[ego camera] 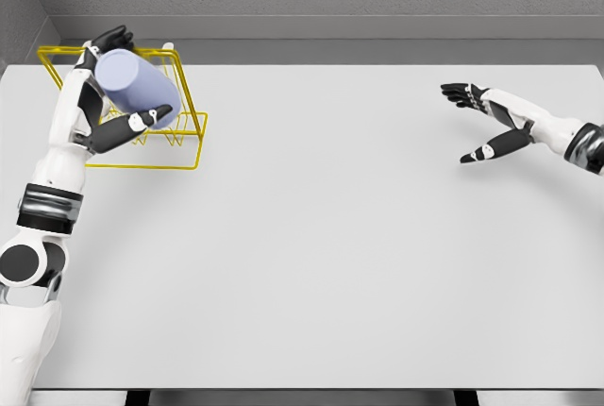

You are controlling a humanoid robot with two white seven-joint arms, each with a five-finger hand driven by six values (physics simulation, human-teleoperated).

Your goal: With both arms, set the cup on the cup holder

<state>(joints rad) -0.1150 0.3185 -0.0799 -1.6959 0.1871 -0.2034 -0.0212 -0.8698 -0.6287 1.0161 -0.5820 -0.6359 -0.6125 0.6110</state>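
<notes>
In the head view, your left hand point(121, 94) is wrapped around the pale lavender cylindrical cup point(138, 83), fingers above it and thumb below, and it holds the cup tilted over the yellow wire cup holder point(185, 146) at the far left corner of the white table point(330, 255). The cup is in the air, above the rack's upright prongs rather than seated on one. To finish this step well, you probably need to line the cup's opening up with a prong and lower it slowly before loosening the fingers; whether the mouth faces down is unclear from here. Watch the rack's thin wires, which sit close to your knuckles. Your right hand point(483, 123) hovers well apart on the far right, fingers spread and empty, with nothing between.
</notes>
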